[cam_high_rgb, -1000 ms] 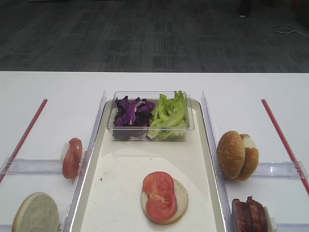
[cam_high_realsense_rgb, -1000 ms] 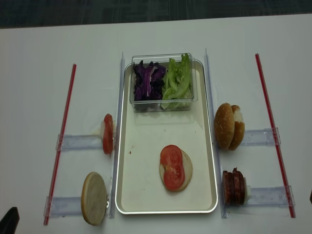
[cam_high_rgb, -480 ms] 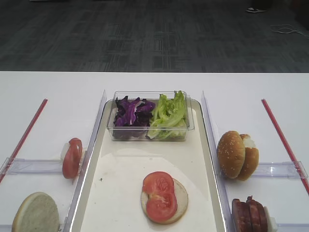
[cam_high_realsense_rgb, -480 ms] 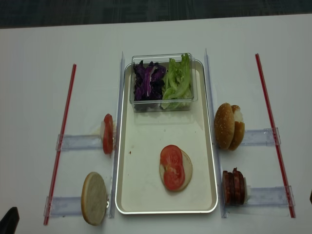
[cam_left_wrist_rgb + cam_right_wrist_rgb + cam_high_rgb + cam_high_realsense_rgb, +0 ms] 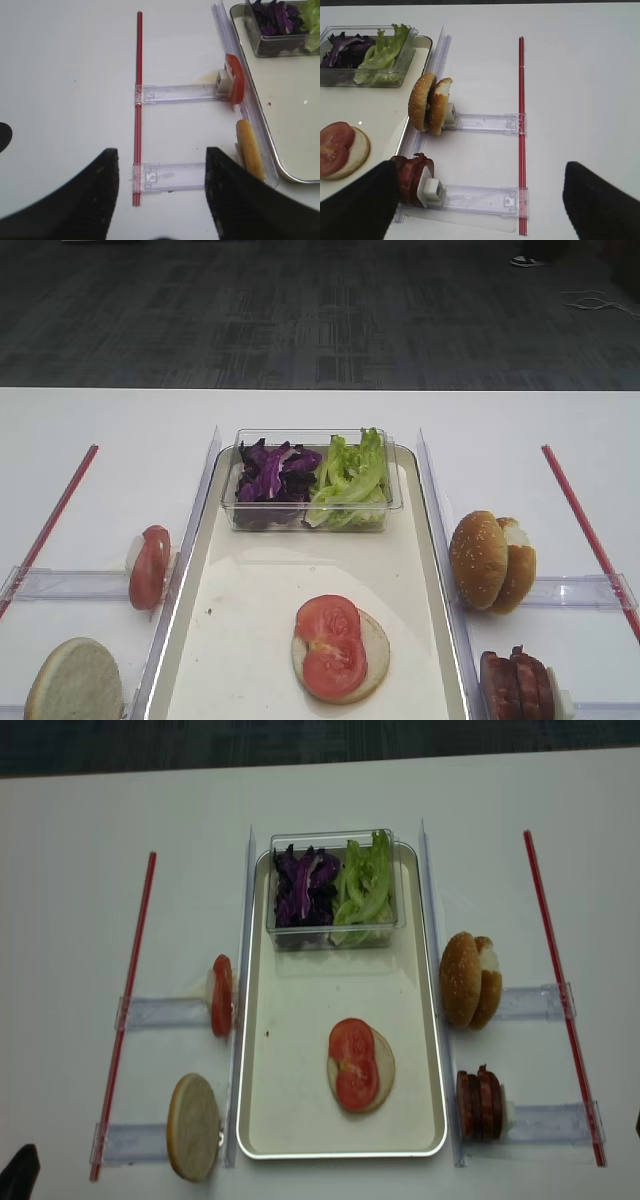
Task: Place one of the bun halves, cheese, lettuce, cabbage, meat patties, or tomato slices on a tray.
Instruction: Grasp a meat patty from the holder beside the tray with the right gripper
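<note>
White surface (image 5: 80,840), items as laid out. Tray (image 5: 300,1120): long, cream, silver-rimmed, centred between two clear upright rails; its far end carries a clear plastic box (image 5: 332,888) with purple cabbage (image 5: 303,886) on the left and green lettuce (image 5: 366,885) on the right. On the tray's near half lies one flat bun half (image 5: 379,1070) topped with two overlapping tomato slices (image 5: 354,1062), set apart from every rim. Left of the tray: a tomato slice on edge (image 5: 221,995) at the end of a clear holder, and nearer, a bun half on edge (image 5: 192,1126). Right of the tray: two sesame bun halves on edge (image 5: 470,979), and nearer, meat patties on edge (image 5: 480,1103). Red strips (image 5: 560,990) bound both outer sides. Right claw (image 5: 480,200): spread wide, nothing between its fingers, hanging over bare surface beside the patties. Left claw (image 5: 160,200): fingers apart, apparently empty.
</note>
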### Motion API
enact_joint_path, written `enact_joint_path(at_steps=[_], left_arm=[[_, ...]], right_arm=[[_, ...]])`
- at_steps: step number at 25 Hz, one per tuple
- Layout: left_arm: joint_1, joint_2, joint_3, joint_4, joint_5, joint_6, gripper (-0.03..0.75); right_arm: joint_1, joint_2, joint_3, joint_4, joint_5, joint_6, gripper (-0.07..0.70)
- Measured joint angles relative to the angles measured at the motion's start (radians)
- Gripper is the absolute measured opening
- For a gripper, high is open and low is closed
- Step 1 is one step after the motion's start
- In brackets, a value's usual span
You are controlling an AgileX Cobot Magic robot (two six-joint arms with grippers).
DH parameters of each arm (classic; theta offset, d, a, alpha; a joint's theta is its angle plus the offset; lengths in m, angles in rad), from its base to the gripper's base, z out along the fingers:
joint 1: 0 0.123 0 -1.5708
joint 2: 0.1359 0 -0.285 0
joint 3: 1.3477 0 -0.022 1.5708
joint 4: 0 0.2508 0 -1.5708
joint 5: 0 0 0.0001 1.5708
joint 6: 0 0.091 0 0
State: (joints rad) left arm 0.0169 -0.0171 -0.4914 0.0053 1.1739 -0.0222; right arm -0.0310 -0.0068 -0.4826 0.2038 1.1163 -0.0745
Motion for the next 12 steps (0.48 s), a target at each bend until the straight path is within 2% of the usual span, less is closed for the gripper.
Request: enact_joint_path(at_steps=[12], left_arm=[[0.0, 0.0, 0.0, 0.0, 0.0, 0.0, 0.399]], right_arm=[[0.0, 0.105, 0.0, -0.001, 0.007, 0.0, 0.653]])
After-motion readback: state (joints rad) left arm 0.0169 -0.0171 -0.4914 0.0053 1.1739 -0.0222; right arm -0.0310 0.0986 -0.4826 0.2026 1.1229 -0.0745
